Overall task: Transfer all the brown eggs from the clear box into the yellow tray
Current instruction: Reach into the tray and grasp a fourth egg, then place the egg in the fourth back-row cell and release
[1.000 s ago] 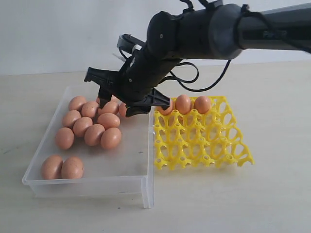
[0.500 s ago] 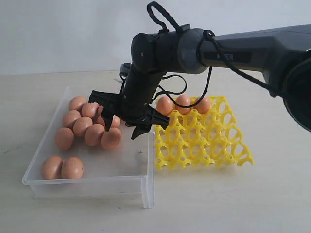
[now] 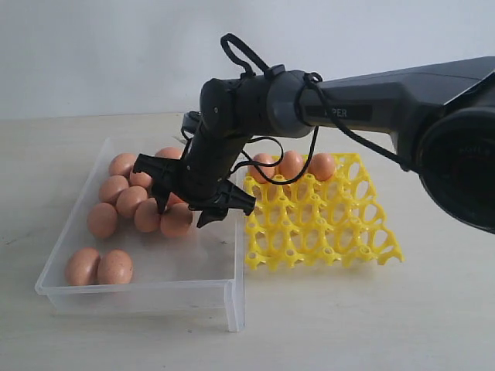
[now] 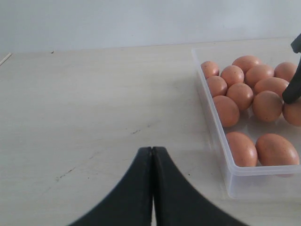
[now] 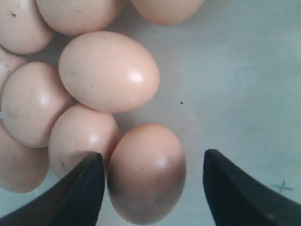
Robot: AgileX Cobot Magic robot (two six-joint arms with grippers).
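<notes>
**Lower onto an egg**

Our right gripper (image 3: 186, 210) has sunk lower into the box (image 3: 139, 297), jaws wide apart astride one egg (image 5: 146, 174). Our left gripper (image 4: 152, 188) has its jaws together over the bench (image 4: 94, 117). Three eggs (image 3: 291, 164) line the tray's (image 3: 325, 224) far edge.

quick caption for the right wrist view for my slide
Right gripper, jaws open, poised around one brown egg on the floor of the clear box.
</notes>
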